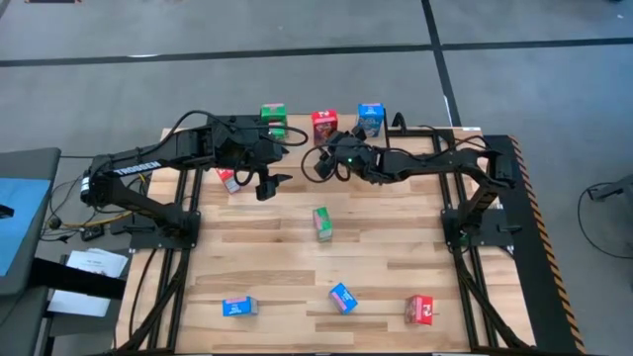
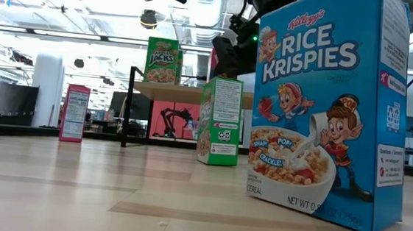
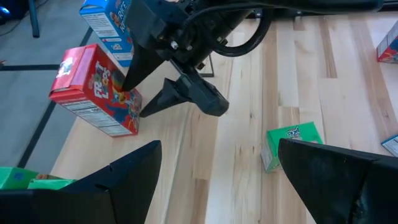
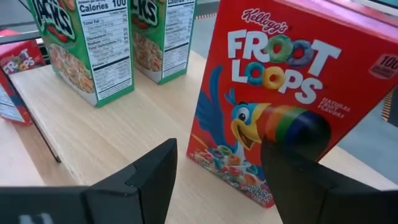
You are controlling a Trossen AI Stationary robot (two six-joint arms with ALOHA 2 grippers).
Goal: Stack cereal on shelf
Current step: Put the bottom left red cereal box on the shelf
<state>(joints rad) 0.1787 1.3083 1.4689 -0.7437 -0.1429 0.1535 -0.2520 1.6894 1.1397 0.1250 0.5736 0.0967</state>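
While our right gripper (image 4: 217, 180) hovers with its fingers spread and nothing between them, a red Froot Loops box (image 4: 280, 93) stands upright just ahead of the fingertips on the shelf (image 4: 118, 134). We cannot tell whether one fingertip touches that box's front. Farther along the shelf from this gripper stand two green boxes (image 4: 87, 43), upright and close together, and off the shelf's edge on that side another red box (image 4: 15, 74) stands lower, on the table.

From above, our right gripper (image 1: 331, 158) sits beside our left gripper (image 1: 269, 183), which hangs over the table with fingers wide apart and empty. Beyond our right gripper a blue box (image 1: 370, 119) also stands on the shelf. Out from our hands, toward the middle of the table (image 1: 396, 247), a single green box (image 1: 321, 223) stands alone. Well apart, along the edge opposite the shelf, are two blue boxes (image 1: 238, 308) and a red one (image 1: 420, 310).
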